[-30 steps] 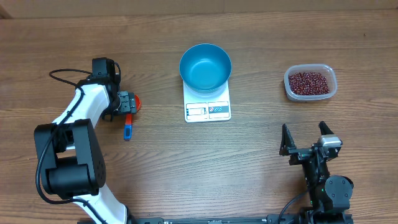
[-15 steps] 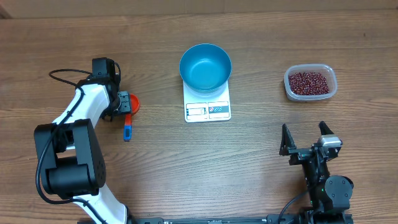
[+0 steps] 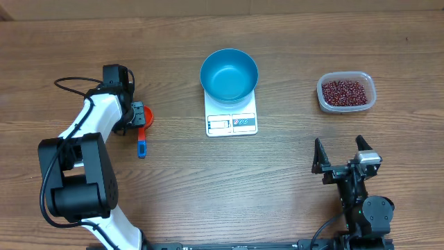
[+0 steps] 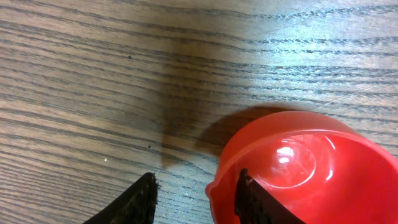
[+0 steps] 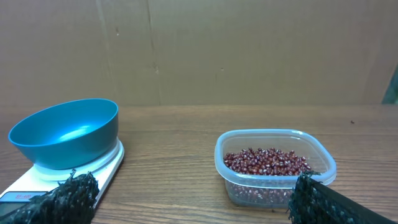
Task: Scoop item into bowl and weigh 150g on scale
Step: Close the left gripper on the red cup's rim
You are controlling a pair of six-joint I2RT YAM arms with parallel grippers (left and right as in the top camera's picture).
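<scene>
The blue bowl [image 3: 229, 74] stands empty on the white scale [image 3: 232, 122] at the table's middle back. Dark red beans [image 3: 343, 91], the item, fill a clear tub [image 3: 371, 94] at the right. A red scoop [image 3: 148, 117] with a blue handle [image 3: 142, 144] lies at the left. My left gripper [image 3: 139, 115] is down at it. In the left wrist view the left gripper [image 4: 196, 180] straddles the red scoop's [image 4: 298, 168] rim, one finger inside the cup, the other on the outside with bare wood still showing between it and the rim. My right gripper [image 3: 340, 156] rests wide open near the front edge.
From the right wrist the right gripper [image 5: 193, 186] faces the bowl [image 5: 65, 134] on the scale [image 5: 102, 165] to the left and the beans [image 5: 264, 162] in the tub [image 5: 273, 134] to the right. A brown cardboard wall stands behind the table.
My left gripper's jaws have narrowed around the red scoop's rim. The scoop has shifted slightly left; the bowl, tub and right arm have not moved.
</scene>
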